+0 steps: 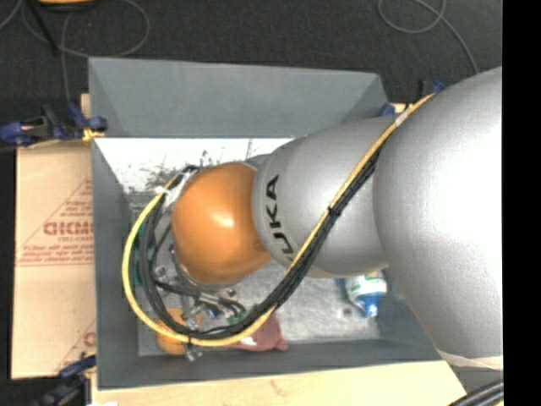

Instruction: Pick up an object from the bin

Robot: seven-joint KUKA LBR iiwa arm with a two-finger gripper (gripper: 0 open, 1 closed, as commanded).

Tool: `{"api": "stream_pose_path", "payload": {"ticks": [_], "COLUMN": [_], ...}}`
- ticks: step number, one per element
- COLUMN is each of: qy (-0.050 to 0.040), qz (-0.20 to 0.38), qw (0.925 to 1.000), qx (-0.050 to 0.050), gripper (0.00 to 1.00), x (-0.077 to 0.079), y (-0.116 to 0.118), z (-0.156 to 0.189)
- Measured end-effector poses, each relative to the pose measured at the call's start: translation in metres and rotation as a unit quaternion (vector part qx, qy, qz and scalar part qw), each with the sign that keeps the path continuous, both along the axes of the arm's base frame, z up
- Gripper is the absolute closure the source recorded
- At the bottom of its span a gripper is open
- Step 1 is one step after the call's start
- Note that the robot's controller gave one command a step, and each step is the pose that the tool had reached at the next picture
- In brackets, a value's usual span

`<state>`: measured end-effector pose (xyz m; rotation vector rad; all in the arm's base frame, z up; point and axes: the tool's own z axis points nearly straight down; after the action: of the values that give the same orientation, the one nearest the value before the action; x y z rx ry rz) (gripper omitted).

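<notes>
Though half buried under the orange wrist cover [218, 222] and cables [128, 265], hangs low in the grey bin's [110, 218] lower-left part: gripper [203, 309], grip state impossible to tell. Nearest it, by the lower wall: orange rounded thing [170, 342], dull red lump [267, 337]. Well apart, rightward: blue-and-white item [365, 293].

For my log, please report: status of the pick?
Gripper down in bin, view's lower left; grasp hidden. Orange thing and reddish thing lie nearest. Blue-white thing apart, on the right.
</notes>
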<state>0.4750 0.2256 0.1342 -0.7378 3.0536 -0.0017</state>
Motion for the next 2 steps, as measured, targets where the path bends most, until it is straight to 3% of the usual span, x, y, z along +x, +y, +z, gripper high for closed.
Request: {"api": "stream_pose_path", "payload": {"ticks": [1, 2], "qy": [-0.0078, -0.0136], "qz": [-0.105, 0.011], "qw": [0.9944, 0.9998], "qx": [0.006, 0.006], "gripper": [0.00, 1.00], "x": [0.007, 0.008], "y": [-0.014, -0.001], "z": [-0.059, -0.057]}}
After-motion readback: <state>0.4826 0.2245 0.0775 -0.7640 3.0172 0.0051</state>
